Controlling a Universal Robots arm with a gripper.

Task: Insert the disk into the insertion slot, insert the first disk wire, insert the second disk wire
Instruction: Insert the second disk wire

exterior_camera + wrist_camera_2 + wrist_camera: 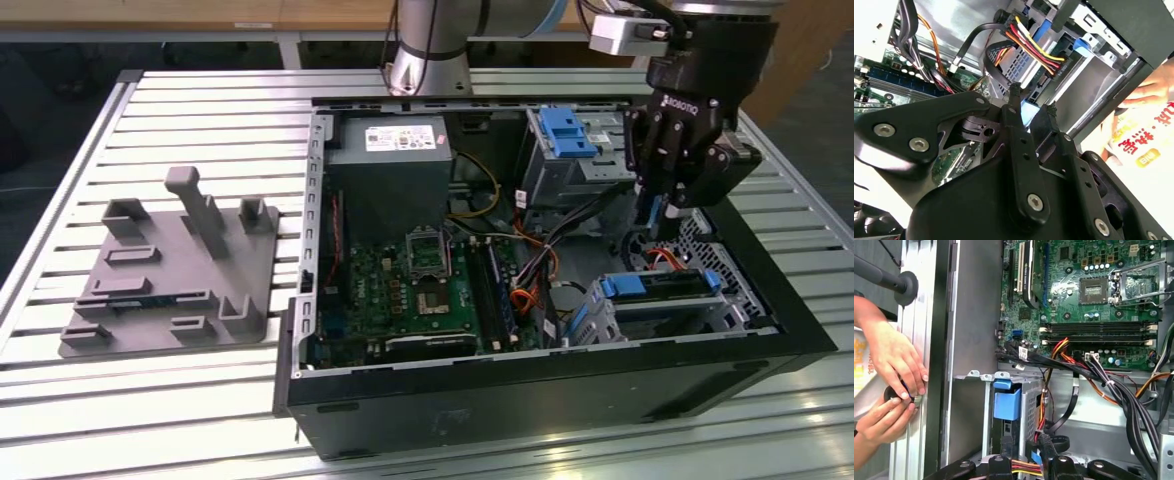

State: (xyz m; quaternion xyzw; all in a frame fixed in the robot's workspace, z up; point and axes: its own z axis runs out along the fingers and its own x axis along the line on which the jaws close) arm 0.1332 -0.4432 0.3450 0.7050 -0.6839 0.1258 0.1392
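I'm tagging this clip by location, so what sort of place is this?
Probably a robotics lab or test bench: a robot arm stands at a slatted metal table and reaches over an open desktop computer case, with a grey parts fixture beside it.

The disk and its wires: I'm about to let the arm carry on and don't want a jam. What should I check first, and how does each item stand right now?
1. Disk in the insertion slot: ok, its blue carrier lies inside the cage.
2. Tool in place: ok, in the exterior view it hovers at about the height of the case's top rim, over the wires behind the slot.
3. What the tool holds: cannot tell.
4. Coloured wire bundle plugged in: cannot tell; its black connector ends beside the cage.
5. People clear: not ok, a person's hands are just outside the case wall.
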